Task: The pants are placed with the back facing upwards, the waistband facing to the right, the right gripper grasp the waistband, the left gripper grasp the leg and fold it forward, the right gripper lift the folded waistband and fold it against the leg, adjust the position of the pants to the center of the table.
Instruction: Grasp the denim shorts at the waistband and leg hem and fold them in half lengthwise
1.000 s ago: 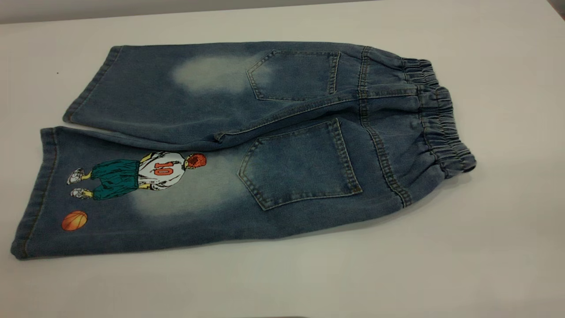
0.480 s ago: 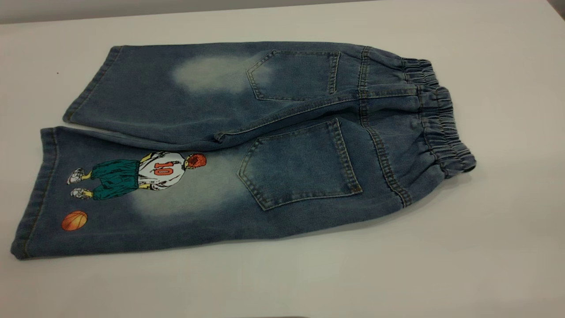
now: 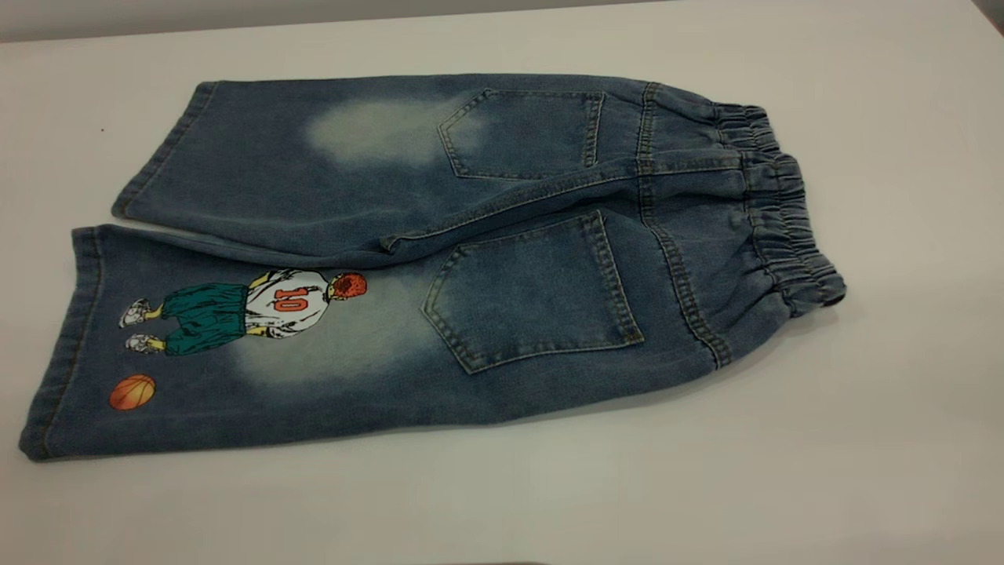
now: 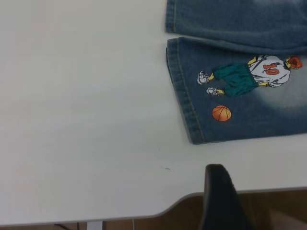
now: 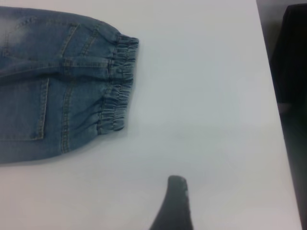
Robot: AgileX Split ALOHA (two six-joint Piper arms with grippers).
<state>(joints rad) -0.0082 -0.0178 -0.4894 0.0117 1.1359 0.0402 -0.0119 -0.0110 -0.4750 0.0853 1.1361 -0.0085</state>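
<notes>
The blue denim pants lie flat on the white table, back pockets up, with the ruched waistband at the right. The leg with the number 10 player and orange ball lies at the near left. Neither gripper appears in the exterior view. In the left wrist view a black part of my left gripper hangs over the table's edge, well apart from the printed leg. In the right wrist view my right gripper hovers over bare table, apart from the waistband. Neither holds cloth.
The plain leg with a faded patch lies behind the printed one, slightly overlapping it. The table's rounded edge shows in the left wrist view. A dark object stands beyond the table's edge in the right wrist view.
</notes>
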